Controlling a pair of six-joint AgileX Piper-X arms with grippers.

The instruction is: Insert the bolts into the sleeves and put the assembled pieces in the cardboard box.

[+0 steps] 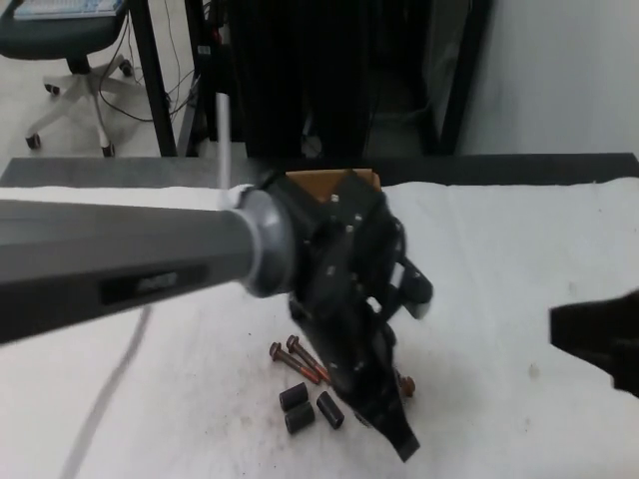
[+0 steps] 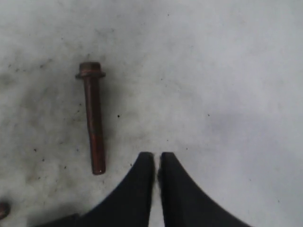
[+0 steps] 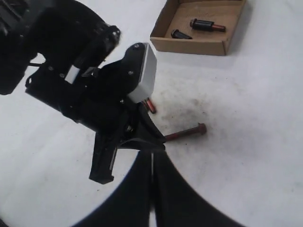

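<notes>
White cloth over the bench (image 1: 519,259), pretty grubby with dark smudges toward the front edge where the loose parts sit. Left gripper (image 2: 156,163) hangs low over that patch, fingers pressed together with nothing between them, and a bolt (image 2: 93,123) lies flat on the cloth just beside the tips. Right gripper (image 3: 152,165) is closed and empty too, off by the right edge. My worry: going down pinched like that would just nudge the bolt, and a round shank on cloth rolls away easily. Bolt's rusty brown, with a flanged hex head and a plain shank. The sleeves (image 1: 297,418) are stubby matte black cylinders. Cardboard box (image 3: 189,46) at the far edge is shallow and open, with one assembled piece (image 3: 207,25) and another black part inside.
</notes>
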